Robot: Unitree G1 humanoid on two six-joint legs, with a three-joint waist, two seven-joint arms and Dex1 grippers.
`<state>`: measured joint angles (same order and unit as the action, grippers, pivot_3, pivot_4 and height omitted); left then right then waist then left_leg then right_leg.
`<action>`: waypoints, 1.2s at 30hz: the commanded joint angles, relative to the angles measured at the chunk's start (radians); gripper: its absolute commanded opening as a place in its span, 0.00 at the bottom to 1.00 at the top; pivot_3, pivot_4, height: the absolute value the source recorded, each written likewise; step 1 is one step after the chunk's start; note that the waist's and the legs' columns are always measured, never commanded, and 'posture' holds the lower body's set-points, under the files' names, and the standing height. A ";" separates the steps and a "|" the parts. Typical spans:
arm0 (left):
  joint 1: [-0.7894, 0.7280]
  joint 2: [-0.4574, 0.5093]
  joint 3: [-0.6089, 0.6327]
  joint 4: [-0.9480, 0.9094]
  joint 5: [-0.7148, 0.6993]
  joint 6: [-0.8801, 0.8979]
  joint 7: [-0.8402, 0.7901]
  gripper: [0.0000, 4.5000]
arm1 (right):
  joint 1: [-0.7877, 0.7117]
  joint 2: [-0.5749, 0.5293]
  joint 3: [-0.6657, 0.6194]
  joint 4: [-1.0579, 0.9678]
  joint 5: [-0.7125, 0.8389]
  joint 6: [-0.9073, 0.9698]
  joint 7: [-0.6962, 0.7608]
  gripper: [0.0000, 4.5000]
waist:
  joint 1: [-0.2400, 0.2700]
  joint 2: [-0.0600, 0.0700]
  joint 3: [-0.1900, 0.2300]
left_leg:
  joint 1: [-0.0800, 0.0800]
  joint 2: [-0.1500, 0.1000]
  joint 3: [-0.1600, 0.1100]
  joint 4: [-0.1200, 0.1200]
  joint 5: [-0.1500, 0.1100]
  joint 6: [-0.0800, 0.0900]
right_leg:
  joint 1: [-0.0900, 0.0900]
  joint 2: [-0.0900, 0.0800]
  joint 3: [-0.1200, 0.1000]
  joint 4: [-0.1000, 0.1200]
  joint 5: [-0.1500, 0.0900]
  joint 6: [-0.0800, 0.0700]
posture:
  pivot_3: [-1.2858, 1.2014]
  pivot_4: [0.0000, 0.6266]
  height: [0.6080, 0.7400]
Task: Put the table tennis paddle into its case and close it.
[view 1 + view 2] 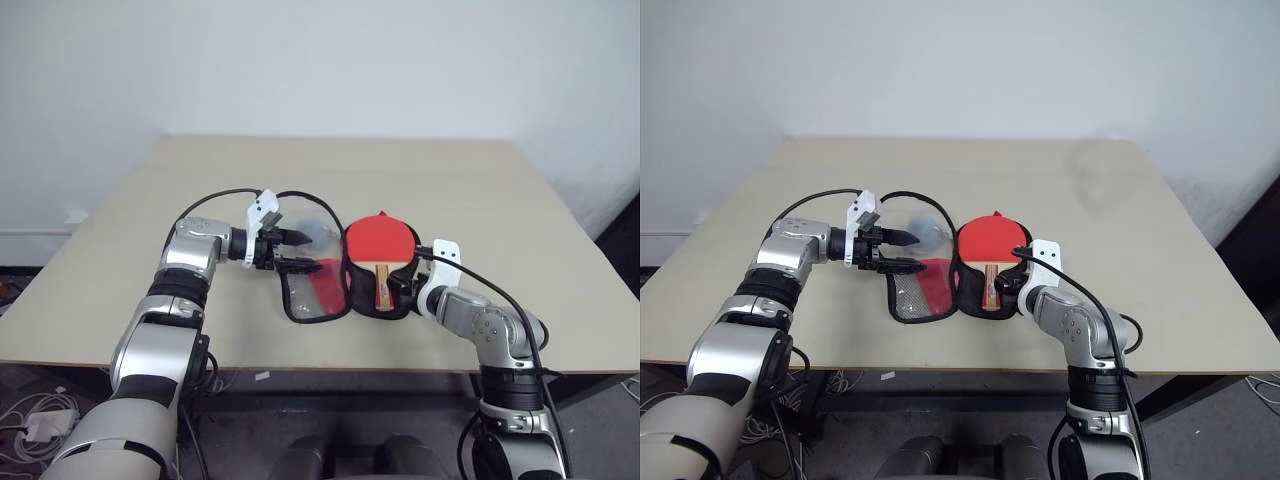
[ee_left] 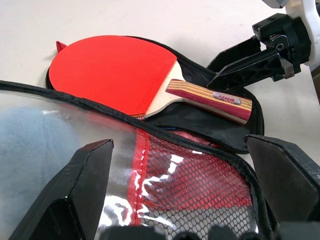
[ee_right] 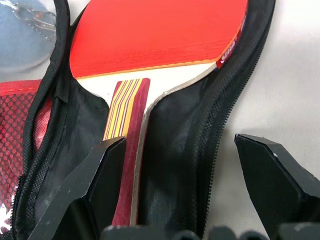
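Observation:
The table tennis paddle (image 1: 379, 240) lies red face up in the black-lined half of the case (image 2: 220, 125), with its striped handle (image 3: 125, 120) pointing toward me. The case's other half, a lid (image 1: 312, 292) with a clear window and red mesh, lies spread open to its left. Through the window a grey plush ball (image 2: 30, 145) shows. My left gripper (image 2: 179, 145) is open, both fingers held above the lid. At the handle end of the case my right gripper (image 3: 178, 142) is open, one finger over the handle and the other over bare table.
The case rests near the front middle of a beige table (image 1: 480, 190), with bare tabletop behind and to both sides. A white wall stands behind the table. Black cables run along both arms.

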<state>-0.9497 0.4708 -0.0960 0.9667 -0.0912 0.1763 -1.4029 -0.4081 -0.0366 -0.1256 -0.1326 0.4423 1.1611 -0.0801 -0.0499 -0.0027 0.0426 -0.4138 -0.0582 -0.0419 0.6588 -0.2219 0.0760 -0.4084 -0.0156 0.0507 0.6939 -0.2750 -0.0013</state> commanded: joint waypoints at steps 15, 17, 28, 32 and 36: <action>-0.018 0.003 0.010 -0.027 -0.006 0.002 0.004 1.00 | 0.017 -0.003 -0.012 -0.021 -0.023 0.016 0.041 0.00 | 0.000 0.000 0.000 | 0.000 0.000 0.000 0.000 0.000 0.000 | 0.000 0.000 0.000 0.000 0.000 0.000 | 0.52 0.00 1.00; -0.015 0.004 0.008 -0.026 -0.004 0.001 0.004 1.00 | 0.019 -0.011 -0.022 -0.029 -0.016 0.025 0.049 0.00 | 0.000 0.000 0.000 | 0.000 0.000 0.000 0.000 0.000 0.000 | 0.000 0.000 0.000 0.000 0.000 0.000 | 0.52 0.00 1.00; -0.005 0.015 0.006 -0.024 0.000 0.002 0.002 1.00 | 0.062 -0.101 -0.086 -0.096 -0.009 0.072 0.095 0.00 | 0.007 0.000 0.000 | 0.000 -0.001 -0.001 0.000 0.000 0.000 | 0.001 -0.001 -0.001 0.000 0.000 0.000 | 0.52 0.00 1.00; -0.004 0.018 0.006 -0.022 0.000 0.002 0.002 1.00 | 0.087 -0.136 -0.126 -0.129 -0.006 0.096 0.109 0.00 | 0.010 0.000 0.000 | 0.000 -0.002 -0.001 0.000 0.000 0.000 | 0.001 -0.002 -0.001 0.000 0.000 0.000 | 0.52 0.00 1.00; -0.005 0.021 0.006 -0.013 0.004 -0.003 0.003 1.00 | 0.127 -0.169 -0.173 -0.196 0.019 0.141 0.138 0.00 | 0.019 0.000 0.000 | 0.000 -0.002 -0.001 0.000 0.000 0.001 | 0.001 -0.002 -0.001 -0.001 0.000 0.000 | 0.52 0.00 1.00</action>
<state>-0.9425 0.4776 -0.0966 0.9669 -0.0898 0.1835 -1.3979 -0.2865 -0.1838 -0.2596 -0.2683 0.4515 1.2887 0.0506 -0.0309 -0.0028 0.0426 -0.4141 -0.0601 -0.0429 0.6594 -0.2216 0.0770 -0.4069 -0.0177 0.0493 0.6932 -0.2750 -0.0012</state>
